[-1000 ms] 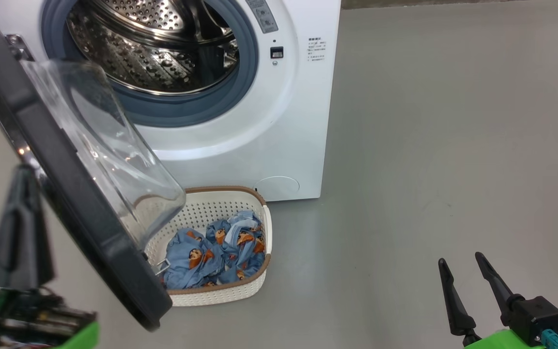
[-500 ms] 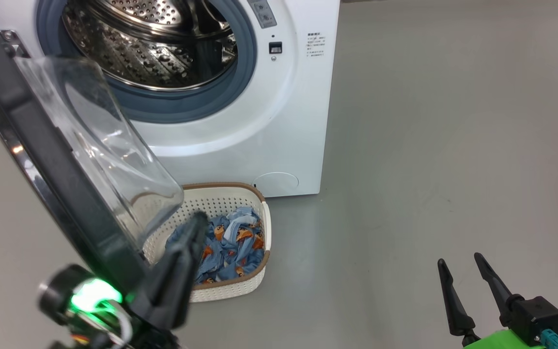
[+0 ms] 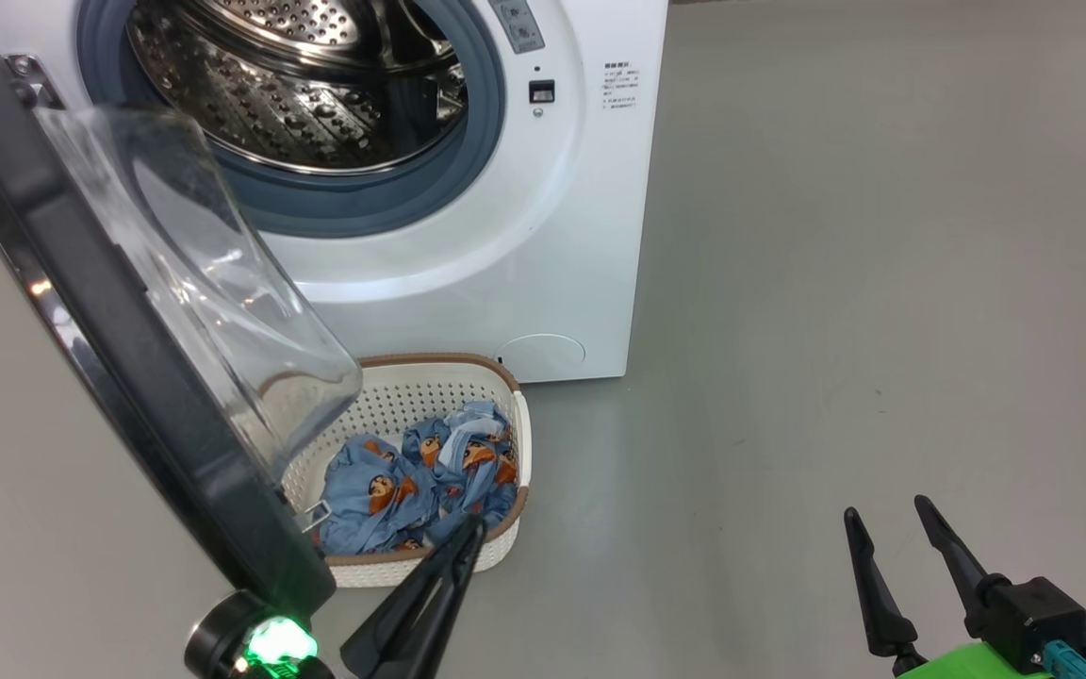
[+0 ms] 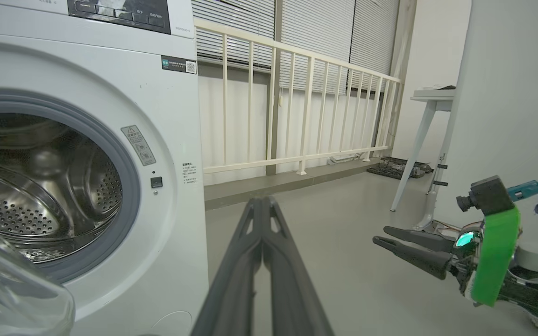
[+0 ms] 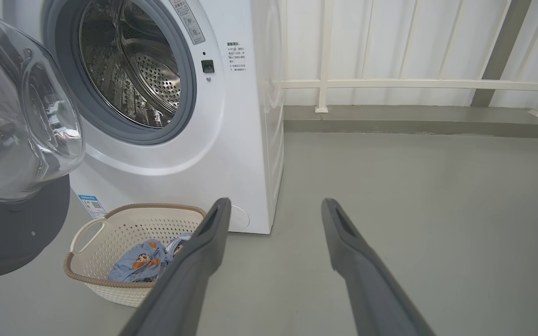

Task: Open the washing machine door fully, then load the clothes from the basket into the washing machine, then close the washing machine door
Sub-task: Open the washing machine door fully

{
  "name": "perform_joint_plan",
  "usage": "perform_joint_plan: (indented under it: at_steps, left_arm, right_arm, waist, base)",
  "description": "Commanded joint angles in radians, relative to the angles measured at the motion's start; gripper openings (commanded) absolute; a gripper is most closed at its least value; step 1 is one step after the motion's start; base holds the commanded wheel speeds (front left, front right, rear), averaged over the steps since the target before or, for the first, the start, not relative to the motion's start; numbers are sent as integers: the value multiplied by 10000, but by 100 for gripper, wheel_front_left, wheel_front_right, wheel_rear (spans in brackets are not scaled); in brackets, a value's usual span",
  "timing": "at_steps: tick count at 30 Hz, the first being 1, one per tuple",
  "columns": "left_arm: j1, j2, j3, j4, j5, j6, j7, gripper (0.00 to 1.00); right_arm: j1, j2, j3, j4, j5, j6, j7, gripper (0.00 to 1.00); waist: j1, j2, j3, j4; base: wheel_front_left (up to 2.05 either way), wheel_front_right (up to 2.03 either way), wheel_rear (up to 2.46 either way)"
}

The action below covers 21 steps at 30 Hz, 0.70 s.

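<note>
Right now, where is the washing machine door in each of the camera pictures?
Head view: the washing machine door runs down the left side, swung open.
Left wrist view: its glass bowl sits in the bottom left corner.
Right wrist view: the door is at the far left, glass bowl bulging.
Shared landmark: the small black latch slot beside the steel drum.

A smooth grey floor (image 3: 835, 283) takes up the right and lower parts of the head view. The washing machine (image 3: 543, 245) stands on it at upper left. The basket (image 3: 411, 401) sits on it just before the machine's foot, at lower centre-left. In the left wrist view a white table leg (image 4: 412, 156) stands on it at right.
</note>
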Motion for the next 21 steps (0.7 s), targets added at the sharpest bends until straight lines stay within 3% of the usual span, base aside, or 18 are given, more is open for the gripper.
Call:
perform_joint_plan:
  at_steps: [1, 21]
  left_arm:
    - [-145, 27, 450, 89, -123, -31, -53, 0]
    - [-565, -456, 2369, 2399, -389, -31, -53, 0]
  right_arm:
    - [-293, -55, 311, -179, 106, 16, -76, 100]
    - [-398, -55, 366, -184, 210, 16, -76, 100]
  waist:
    - [0, 0, -8, -5]
    - [0, 0, 247, -100]
  base:
    - [0, 0, 0]
    - [0, 0, 0]
